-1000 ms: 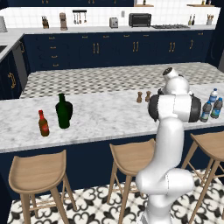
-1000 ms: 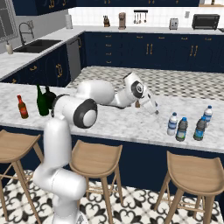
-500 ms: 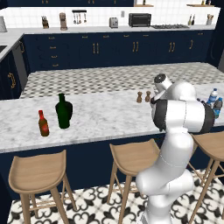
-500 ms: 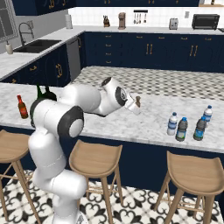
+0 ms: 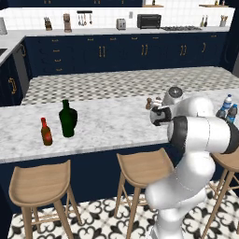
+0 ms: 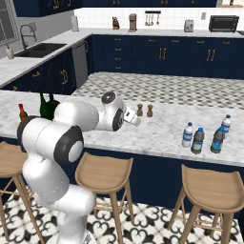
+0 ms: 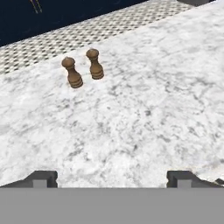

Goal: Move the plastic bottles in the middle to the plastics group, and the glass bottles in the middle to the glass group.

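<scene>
gripper: jaws wide apart, nothing between them; the gripper [image 7: 112, 178] hangs low over the counter [image 7: 144, 122], just on the near side of the shakers [image 7: 72, 73], aimed past them.
middle: from the hand view you get bare marble around the shakers, no bottle to pick.
water bottles: four [image 6: 198, 140] stand upright in a cluster well to the right of the shakers, near the front edge; likely the plastics group with the two middle ones already in it.
glass: squat bottle [image 5: 68, 120] and sauce bottle [image 5: 45, 132] stand well to the left of the shakers, side by side.
wine bottle: can't tell. In the right base view a second dark neck [image 6: 42, 102] rises close by the squat one, partly hidden by the arm; may be it.
key relation: both groups lie sideways from your gripper, plastics right, glass left; nothing of the task lies ahead of the jaws.
stage: looks near done. Check the left group before you stop.
</scene>
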You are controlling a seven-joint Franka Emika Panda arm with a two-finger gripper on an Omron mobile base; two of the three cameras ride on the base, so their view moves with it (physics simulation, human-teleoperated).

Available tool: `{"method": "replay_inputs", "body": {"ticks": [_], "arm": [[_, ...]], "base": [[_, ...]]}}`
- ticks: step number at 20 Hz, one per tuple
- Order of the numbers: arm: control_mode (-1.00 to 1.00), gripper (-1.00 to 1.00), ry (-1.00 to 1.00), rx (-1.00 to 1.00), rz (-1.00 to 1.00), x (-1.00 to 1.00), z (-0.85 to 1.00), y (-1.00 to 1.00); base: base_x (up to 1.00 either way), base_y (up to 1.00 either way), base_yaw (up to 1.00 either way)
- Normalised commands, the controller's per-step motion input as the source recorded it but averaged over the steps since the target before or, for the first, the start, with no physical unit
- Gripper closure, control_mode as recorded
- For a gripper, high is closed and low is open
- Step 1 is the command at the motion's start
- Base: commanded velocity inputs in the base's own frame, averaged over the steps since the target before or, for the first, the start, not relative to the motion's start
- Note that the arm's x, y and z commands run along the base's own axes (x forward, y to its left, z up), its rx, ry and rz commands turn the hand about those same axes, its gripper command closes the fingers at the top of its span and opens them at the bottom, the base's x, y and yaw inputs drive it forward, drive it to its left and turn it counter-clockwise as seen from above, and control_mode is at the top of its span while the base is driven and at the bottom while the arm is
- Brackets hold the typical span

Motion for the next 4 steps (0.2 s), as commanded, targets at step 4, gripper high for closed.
{"method": "replay_inputs", "body": {"ticks": [4], "arm": [[-1.0,-1.0,0.0,0.06,0.38,-0.32,0.7,0.68]], "base": [[0.0,0.0,0.0]]}}
